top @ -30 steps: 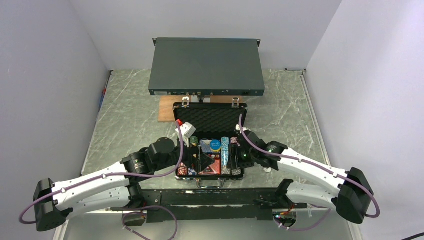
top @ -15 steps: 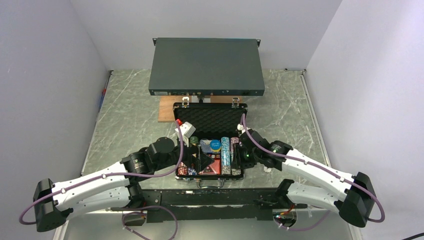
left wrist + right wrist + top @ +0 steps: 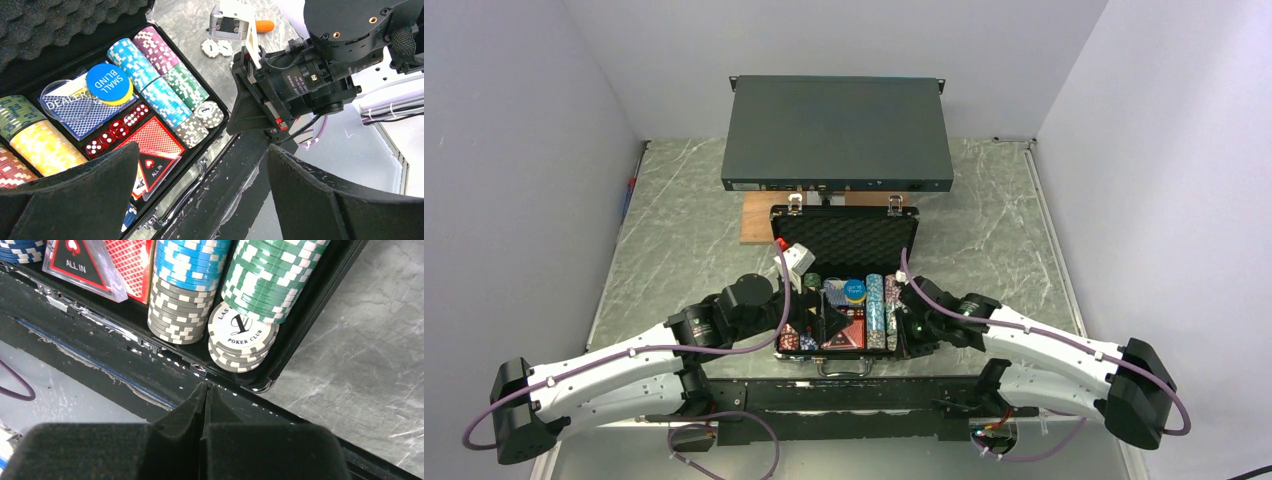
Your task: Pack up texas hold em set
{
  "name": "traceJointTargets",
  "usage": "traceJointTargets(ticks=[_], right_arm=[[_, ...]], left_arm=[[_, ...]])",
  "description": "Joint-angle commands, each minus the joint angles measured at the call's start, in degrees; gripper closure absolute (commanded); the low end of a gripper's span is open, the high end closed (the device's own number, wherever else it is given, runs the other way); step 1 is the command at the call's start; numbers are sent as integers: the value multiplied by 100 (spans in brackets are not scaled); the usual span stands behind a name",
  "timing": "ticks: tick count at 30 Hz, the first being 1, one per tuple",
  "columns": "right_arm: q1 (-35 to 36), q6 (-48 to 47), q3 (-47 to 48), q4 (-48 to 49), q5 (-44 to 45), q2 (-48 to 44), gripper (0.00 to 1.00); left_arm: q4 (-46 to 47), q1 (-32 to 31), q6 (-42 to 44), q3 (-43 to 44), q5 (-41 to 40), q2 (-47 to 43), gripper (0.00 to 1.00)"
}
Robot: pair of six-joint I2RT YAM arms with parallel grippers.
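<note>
While closed, right tool (image 3: 206, 388) beside briefcase (image 3: 306, 320) corner.

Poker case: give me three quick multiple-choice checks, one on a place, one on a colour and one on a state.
1. The two loose white chips lie: A in the case; B on the table; C on the foam lid.
2. The SMALL BLIND disc is: A red; B blue; C green.
3. The right fingers are: A wide open; B shut on a chip; C shut, empty.
1 B, they sit on marble outside the case. 2 B, its face is blue. 3 C, they meet with nothing between.
</note>
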Motion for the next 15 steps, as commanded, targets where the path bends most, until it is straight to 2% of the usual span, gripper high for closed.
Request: traceJointTargets(ticks=[1, 15], right_arm=[[80, 97, 7, 108, 355, 42, 100], [81, 273, 171, 316, 1268, 202, 100]], left_arm=[[197, 24, -27, 75, 113, -8, 1], [-19, 24, -6, 161, 113, -57, 1]])
